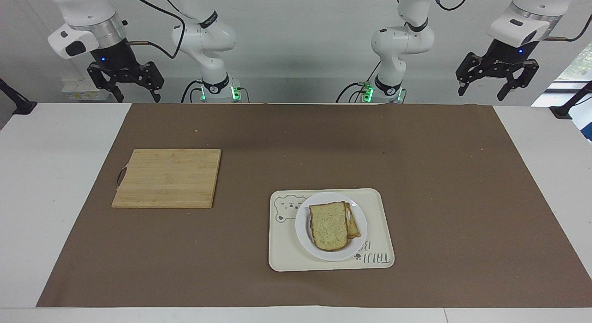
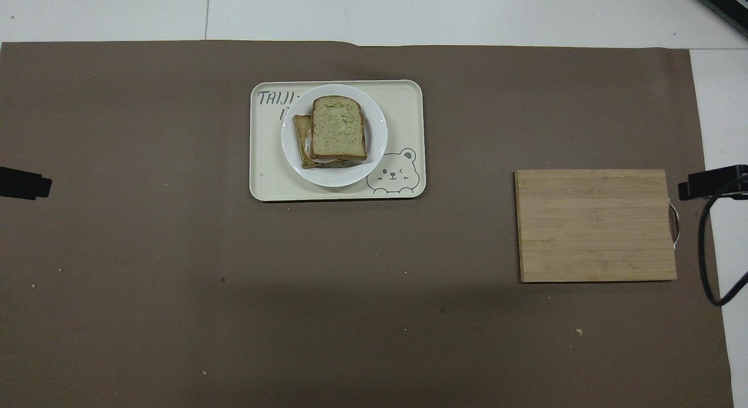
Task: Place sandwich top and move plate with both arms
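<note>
The sandwich top point(image 1: 328, 226), a pale speckled slice with a brown crust, lies on the small white plate point(image 1: 360, 235), covering a toast slice point(image 1: 354, 226) whose edge peeks out beside it. The top point(image 2: 338, 127) and plate point(image 2: 376, 154) also show in the overhead view. The plate rests on the cream bear tray point(image 1: 286, 256). My left gripper point(image 1: 481, 92) is open and empty, raised over the robots' edge of the table at the left arm's end. My right gripper point(image 1: 135, 95) is open and empty, raised over that edge at the right arm's end. Both are well away from the plate.
A bamboo cutting board point(image 1: 166, 178) lies on the brown mat toward the right arm's end, also in the overhead view point(image 2: 596, 224). The tray point(image 2: 403, 98) sits near the table's middle, farther from the robots than the board. A black cable point(image 2: 710, 262) hangs beside the board.
</note>
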{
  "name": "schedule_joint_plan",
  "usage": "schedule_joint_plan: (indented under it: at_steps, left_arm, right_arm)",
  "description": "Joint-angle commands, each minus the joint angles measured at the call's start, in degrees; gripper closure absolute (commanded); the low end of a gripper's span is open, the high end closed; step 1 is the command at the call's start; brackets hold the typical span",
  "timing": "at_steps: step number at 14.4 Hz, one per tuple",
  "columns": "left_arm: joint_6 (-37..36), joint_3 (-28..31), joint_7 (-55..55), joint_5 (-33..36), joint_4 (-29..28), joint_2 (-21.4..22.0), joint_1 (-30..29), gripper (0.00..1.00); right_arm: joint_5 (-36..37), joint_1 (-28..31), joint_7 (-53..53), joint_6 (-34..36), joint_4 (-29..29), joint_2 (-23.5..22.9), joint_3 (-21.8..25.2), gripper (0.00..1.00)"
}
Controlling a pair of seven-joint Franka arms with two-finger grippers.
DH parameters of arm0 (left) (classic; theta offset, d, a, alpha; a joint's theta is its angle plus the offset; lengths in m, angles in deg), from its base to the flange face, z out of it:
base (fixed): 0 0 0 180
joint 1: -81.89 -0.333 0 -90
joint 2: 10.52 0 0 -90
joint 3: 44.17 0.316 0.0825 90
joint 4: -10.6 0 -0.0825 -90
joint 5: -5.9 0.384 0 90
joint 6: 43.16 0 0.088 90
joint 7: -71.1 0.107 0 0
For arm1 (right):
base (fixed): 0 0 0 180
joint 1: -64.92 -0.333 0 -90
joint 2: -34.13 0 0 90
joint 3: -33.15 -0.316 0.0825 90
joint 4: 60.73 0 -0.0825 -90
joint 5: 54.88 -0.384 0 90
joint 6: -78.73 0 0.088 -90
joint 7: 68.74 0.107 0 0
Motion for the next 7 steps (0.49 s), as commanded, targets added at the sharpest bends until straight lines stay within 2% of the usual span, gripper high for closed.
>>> schedule_joint_plan:
  at_steps: [1,7]
  left_arm:
    - [-1.01,0.07,-0.98,0.46,-0.11,0.51,0.27,0.0]
    - [-1.09,0.07,-0.98,0.46,-0.29,0.6,0.45,0.0]
  right_arm:
    - [1.14,0.72,-1.6,-0.48,1.25,1.15,-0.52,0.0]
    - [1.22,0.72,-1.51,-0.47,1.25,1.15,-0.52,0.0]
